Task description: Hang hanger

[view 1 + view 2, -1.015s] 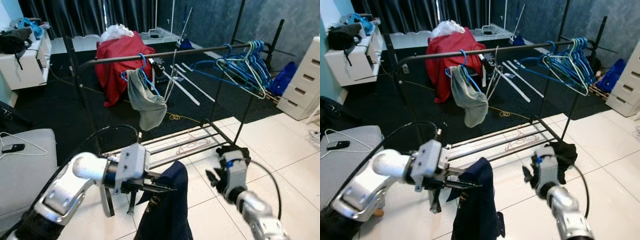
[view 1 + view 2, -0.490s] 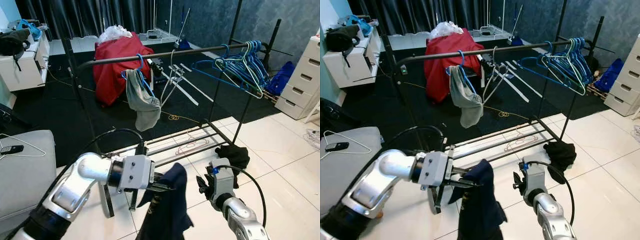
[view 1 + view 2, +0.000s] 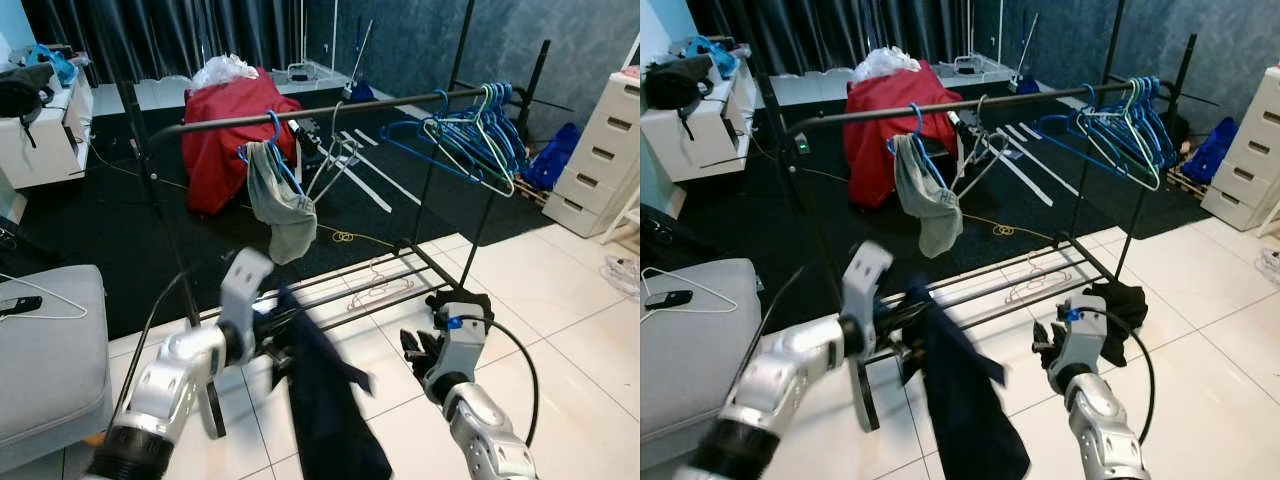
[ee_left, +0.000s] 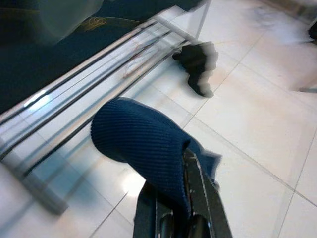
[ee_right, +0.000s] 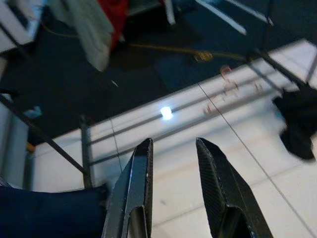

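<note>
While the navy garment (image 3: pixel 325 395) hung in a long fold from the left gripper (image 4: pixel 181 198), its top sat low in front of the rack, well below the top rail (image 3: pixel 970 103). The left wrist view showed the two fingers pressed together on a bunched hump of the knit cloth; I could not make out a hanger inside it. The arm was motion-blurred.

Risks as I judged them: the pinch took only a fold of fabric, so a fast lift could let it slide out and drop onto the tiles. The trailing hem hung near the rack's lower bars (image 3: pixel 375 290) and might snag there on the way up. The rail was already partly taken by a grey garment on a blue hanger (image 3: pixel 280 195) and, further along, a crowded bunch of blue hangers (image 3: pixel 470 140); a hook aimed carelessly could tangle with either.

The right gripper (image 5: pixel 173 163) stood beside the cloth, fingers spread and holding nothing, pointed at floor and lower bars.

Containers: a white drawer unit (image 3: pixel 600 170) stood at the right, drawers shut, contents unseen. A black heap of cloth (image 3: pixel 1120 305) lay on the tiles by the rack's foot.
</note>
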`<state>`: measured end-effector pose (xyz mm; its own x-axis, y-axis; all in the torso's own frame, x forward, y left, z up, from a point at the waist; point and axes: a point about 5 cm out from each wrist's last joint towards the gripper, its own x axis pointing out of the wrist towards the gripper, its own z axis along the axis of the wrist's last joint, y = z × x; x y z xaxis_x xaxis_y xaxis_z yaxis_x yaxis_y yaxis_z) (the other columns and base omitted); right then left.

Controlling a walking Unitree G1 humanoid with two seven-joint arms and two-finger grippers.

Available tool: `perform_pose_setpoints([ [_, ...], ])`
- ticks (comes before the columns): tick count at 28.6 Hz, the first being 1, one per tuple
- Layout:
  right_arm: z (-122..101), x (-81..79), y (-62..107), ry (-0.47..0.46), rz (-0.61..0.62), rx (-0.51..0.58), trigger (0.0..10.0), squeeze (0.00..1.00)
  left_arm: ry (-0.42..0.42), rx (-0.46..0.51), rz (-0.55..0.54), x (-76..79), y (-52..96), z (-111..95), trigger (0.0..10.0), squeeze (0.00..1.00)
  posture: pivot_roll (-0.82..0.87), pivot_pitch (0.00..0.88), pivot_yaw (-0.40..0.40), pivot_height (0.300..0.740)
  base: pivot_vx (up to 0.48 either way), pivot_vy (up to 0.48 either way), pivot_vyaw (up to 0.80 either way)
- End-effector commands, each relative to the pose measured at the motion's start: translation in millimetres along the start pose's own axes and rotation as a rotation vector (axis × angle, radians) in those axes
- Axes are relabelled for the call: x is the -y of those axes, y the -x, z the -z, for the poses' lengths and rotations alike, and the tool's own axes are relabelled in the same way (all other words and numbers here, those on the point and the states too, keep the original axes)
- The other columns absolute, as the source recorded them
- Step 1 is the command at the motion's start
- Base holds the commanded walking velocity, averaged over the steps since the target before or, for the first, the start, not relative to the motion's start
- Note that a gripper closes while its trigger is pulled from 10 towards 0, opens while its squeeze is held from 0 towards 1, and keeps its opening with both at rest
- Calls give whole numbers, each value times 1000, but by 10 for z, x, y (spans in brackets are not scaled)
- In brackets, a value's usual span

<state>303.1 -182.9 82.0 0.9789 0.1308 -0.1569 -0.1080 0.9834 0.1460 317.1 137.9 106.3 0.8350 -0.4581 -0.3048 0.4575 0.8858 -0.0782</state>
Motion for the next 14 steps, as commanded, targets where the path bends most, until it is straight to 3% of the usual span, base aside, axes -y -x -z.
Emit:
perform_pose_setpoints([
  [1, -62, -84, 8, 18, -40, 53, 10000, 0, 27, 32, -102, -97, 24, -20, 10000, 0, -117, 69, 14, 740, 0, 0, 0],
  [2, -81, -98, 3, 25, -13, 54, 10000, 0, 125, 85, -125, -153, 62, 30, 10000, 0, -112, 69, 7, 740, 0, 0, 0],
  [3, -81, -98, 3, 25, -13, 54, 10000, 0, 125, 85, -125, -153, 62, 30, 10000, 0, -112, 69, 7, 740, 0, 0, 0],
  [4, -88, -98, -1, 21, 15, 49, 10000, 0, 195, 124, -131, -185, 92, 48, 10000, 0, -112, 69, 7, 740, 0, 0, 0],
  [6, -82, -73, -3, -30, 46, 41, 10000, 0, 185, 73, -203, -207, 172, 143, 10000, 0, -95, 68, -18, 740, 0, 0, 0],
  [9, -99, -44, -16, -35, 62, 62, 10000, 0, 137, -19, -321, -258, 239, 265, 10000, 0, -86, 68, -32, 740, 0, 0, 0],
  [11, -99, -44, -16, -35, 62, 62, 10000, 0, 137, -19, -321, -258, 239, 265, 10000, 0, -86, 68, -32, 740, 0, 0, 0],
  [12, -125, -35, -34, -34, 51, 75, 10000, 0, 128, -58, -428, -331, 287, 326, 10000, 0, -77, 67, -46, 740, 0, 0, 0],
  [14, -137, -32, -42, -32, 44, 81, 10000, 0, 128, -70, -473, -363, 310, 347, 10000, 0, -77, 67, -46, 740, 0, 0, 0],
])
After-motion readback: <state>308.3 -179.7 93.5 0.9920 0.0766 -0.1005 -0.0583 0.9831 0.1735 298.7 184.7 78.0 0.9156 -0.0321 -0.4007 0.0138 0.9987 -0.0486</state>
